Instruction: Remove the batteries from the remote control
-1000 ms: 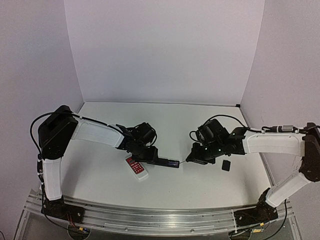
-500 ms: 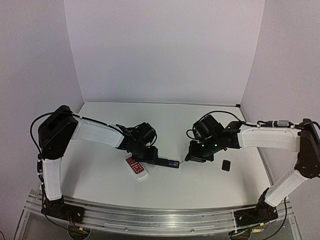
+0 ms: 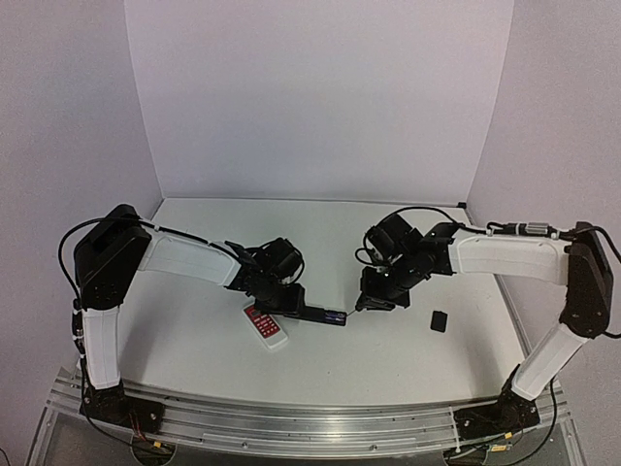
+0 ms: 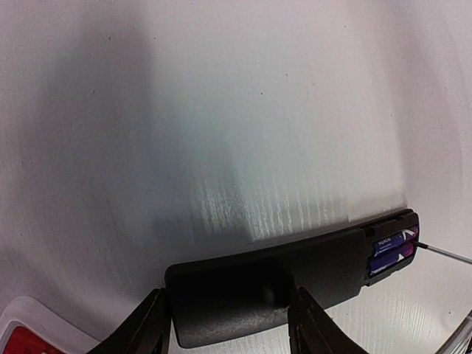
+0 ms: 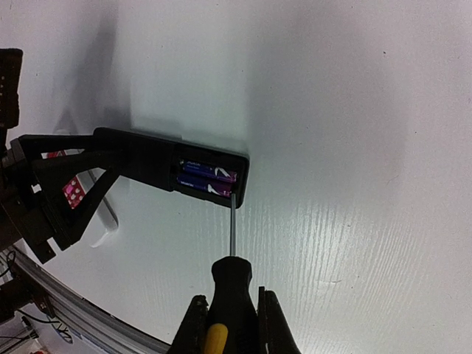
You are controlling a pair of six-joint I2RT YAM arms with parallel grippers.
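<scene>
A black remote control (image 3: 315, 315) lies face down with its battery bay open; it also shows in the left wrist view (image 4: 295, 269) and the right wrist view (image 5: 147, 158). Two purple-blue batteries (image 5: 206, 178) sit side by side in the bay, also seen in the left wrist view (image 4: 391, 251). My left gripper (image 4: 228, 324) is closing on the remote's near end. My right gripper (image 5: 230, 332) is shut on a screwdriver (image 5: 231, 295) with a yellow-and-black handle; its thin shaft tip touches the bay's edge beside the batteries.
A white remote with red buttons (image 3: 265, 326) lies just left of the black one. A small flat black cover (image 3: 440, 320) lies on the white table to the right. A metal rail (image 3: 310, 427) runs along the near edge.
</scene>
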